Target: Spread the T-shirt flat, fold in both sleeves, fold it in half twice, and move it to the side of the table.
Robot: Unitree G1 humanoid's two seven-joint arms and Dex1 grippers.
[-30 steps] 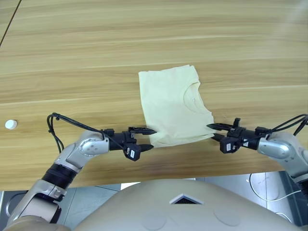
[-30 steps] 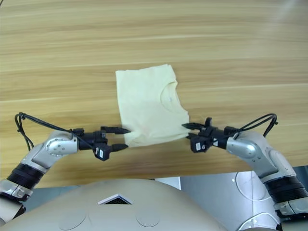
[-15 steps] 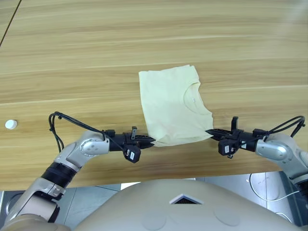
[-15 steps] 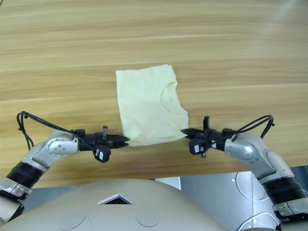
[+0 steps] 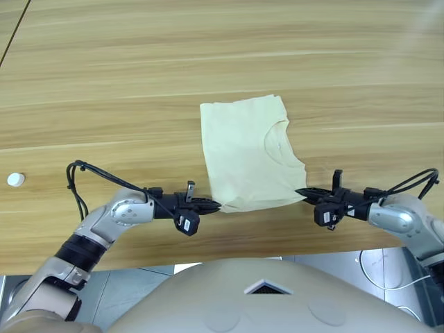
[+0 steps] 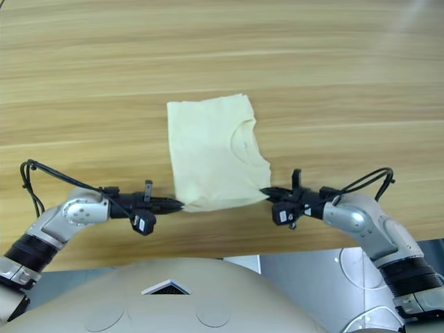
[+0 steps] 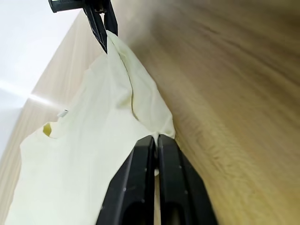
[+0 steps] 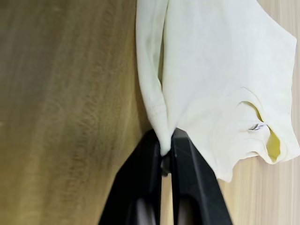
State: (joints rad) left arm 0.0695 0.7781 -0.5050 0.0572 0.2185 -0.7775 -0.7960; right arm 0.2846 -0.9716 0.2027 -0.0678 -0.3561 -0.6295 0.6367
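A pale yellow T-shirt (image 5: 246, 149), folded into a rough square with the collar at its right edge, lies on the wooden table (image 5: 104, 83) near the front edge. My left gripper (image 5: 216, 205) is shut on the T-shirt's near left corner (image 7: 159, 133). My right gripper (image 5: 300, 192) is shut on the near right corner (image 8: 161, 140). Both arms lie low over the table's front edge, pointing inward at each other. In the left wrist view the right gripper's black fingers (image 7: 101, 30) show at the far end of the hem.
A small white round object (image 5: 15, 180) sits on the table at the far left. Wide bare wood lies beyond and to both sides of the shirt. The table's front edge (image 5: 388, 248) runs just under both arms.
Both grippers went from open beside the near corners to shut on them. The near hem has pulled up slightly and drawn in between them.
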